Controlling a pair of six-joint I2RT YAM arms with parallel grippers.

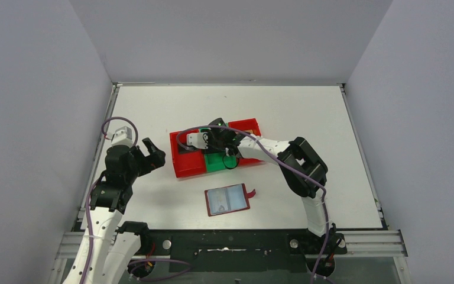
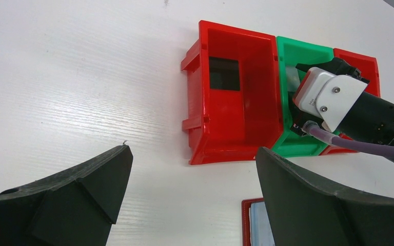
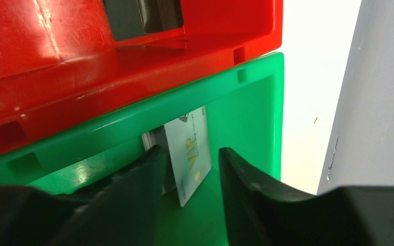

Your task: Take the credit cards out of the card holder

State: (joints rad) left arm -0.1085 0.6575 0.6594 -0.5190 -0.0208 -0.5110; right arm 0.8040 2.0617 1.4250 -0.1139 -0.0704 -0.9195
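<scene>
The card holder (image 1: 227,200) lies open on the table near the front, blue-grey pockets up and its red tab to the right; its corner (image 2: 256,220) shows in the left wrist view. My right gripper (image 3: 192,154) reaches down into the green bin (image 3: 251,102), open. A silver-grey credit card (image 3: 190,148) stands on edge between the fingers, leaning on the left one and apart from the right one. A black credit card (image 2: 224,73) lies in the red bin (image 2: 197,128). My left gripper (image 1: 155,152) hovers open and empty left of the bins.
Three bins stand in a row mid-table: a red bin (image 1: 186,163), the green bin (image 1: 216,163) and another red bin (image 1: 248,125). My right arm (image 1: 304,165) stretches over them from the right. Grey walls close in the table on three sides.
</scene>
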